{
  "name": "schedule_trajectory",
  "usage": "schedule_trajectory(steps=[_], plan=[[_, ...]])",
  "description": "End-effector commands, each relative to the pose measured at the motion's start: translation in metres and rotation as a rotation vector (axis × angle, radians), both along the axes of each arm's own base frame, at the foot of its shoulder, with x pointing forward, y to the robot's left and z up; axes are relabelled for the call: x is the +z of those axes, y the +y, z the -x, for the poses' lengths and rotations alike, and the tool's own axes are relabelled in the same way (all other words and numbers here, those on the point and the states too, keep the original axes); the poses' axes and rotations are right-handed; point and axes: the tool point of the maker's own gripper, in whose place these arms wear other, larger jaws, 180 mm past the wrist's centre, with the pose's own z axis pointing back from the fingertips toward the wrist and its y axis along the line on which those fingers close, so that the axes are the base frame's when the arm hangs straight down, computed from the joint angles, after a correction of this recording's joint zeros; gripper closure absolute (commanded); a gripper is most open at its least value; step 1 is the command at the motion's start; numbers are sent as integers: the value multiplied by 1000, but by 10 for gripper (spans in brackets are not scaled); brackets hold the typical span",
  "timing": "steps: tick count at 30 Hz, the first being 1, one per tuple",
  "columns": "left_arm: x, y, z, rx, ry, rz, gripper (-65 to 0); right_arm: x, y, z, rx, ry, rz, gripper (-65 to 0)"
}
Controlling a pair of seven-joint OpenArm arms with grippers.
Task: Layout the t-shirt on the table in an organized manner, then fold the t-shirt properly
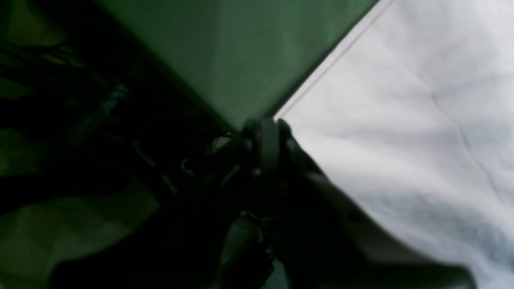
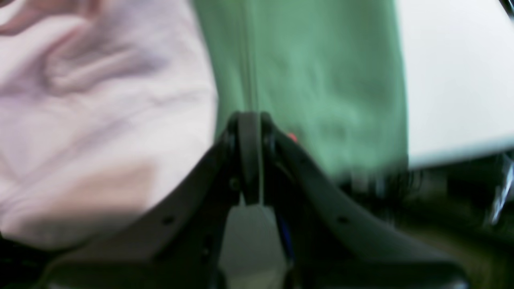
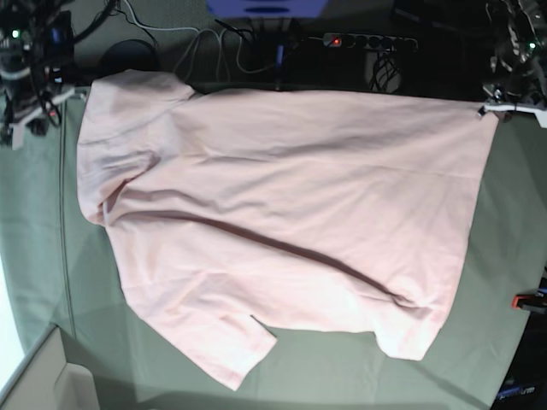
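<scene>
1. The t-shirt (image 3: pixel 282 213) is pale pink with short sleeves and lies spread across the surface (image 3: pixel 51 248), which is covered in dull green cloth. No lettering shows on the side facing up.
2. In the base view the garment runs lengthwise from left to right. One sleeve lies at the upper left, the other at the lower middle. A long diagonal crease crosses the body, and smaller wrinkles gather near the lower right corner.
3. The upper edge of the fabric lies along the far edge of the surface. The upper right corner reaches the left gripper (image 3: pixel 496 108).
4. Left gripper (image 1: pixel 263 124): jaws together. In the left wrist view the tips sit at the hemmed edge of the t-shirt (image 1: pixel 401 120); whether fabric is pinched between them cannot be told.
5. Right gripper (image 2: pixel 249 118): jaws together, nothing visibly between them. The t-shirt (image 2: pixel 100 120) lies just beside them, with green cloth (image 2: pixel 313 80) beyond.
6. Surroundings: a power strip (image 3: pixel 367 40) and cables (image 3: pixel 214 47) lie behind the far edge. A red clamp (image 3: pixel 528 300) sits at the right edge.
</scene>
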Motion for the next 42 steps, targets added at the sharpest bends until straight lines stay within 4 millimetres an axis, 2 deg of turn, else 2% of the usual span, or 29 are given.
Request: schedule_trajectory(steps=[1, 5, 11, 13, 16, 22, 25, 29, 34, 35, 37, 40, 42], plan=[[9, 10, -2, 1, -23, -35, -1, 13, 0, -15, 26, -54, 15, 0], [12, 35, 11, 78, -22, -58, -2, 27, 6, -56, 107, -53, 41, -99], [17, 44, 7, 106, -42, -65, -15, 46, 28, -131, 241, -64, 45, -278], [21, 50, 7, 127, -57, -73, -36, 40, 36, -156, 282, -50, 16, -316], [26, 58, 7, 161, -77, -78, -51, 16, 46, -188, 330, -1, -62, -356], [29, 61, 13, 193, -88, -80, -52, -18, 51, -240, 338, 25, -245, -368], [29, 61, 13, 193, -88, -80, -52, -28, 55, -259, 331, 19, -332, -368], [28, 61, 15, 193, -83, -80, -52, -30, 65, -277, 328, -20, -409, -368], [30, 66, 20, 208, -82, -88, -52, -41, 78, -280, 321, -57, -472, -360], [32, 69, 21, 218, -87, -92, -52, -44, 80, -279, 318, -64, -481, -343], [34, 72, 23, 229, -90, -97, -52, -46, 81, -279, 314, -77, -493, -262], [34, 73, 23, 230, -92, -98, -52, -48, 84, -279, 313, -82, -503, -79], [37, 73, 21, 227, -97, -103, -52, -48, 89, -280, 319, -79, -510, 0]])
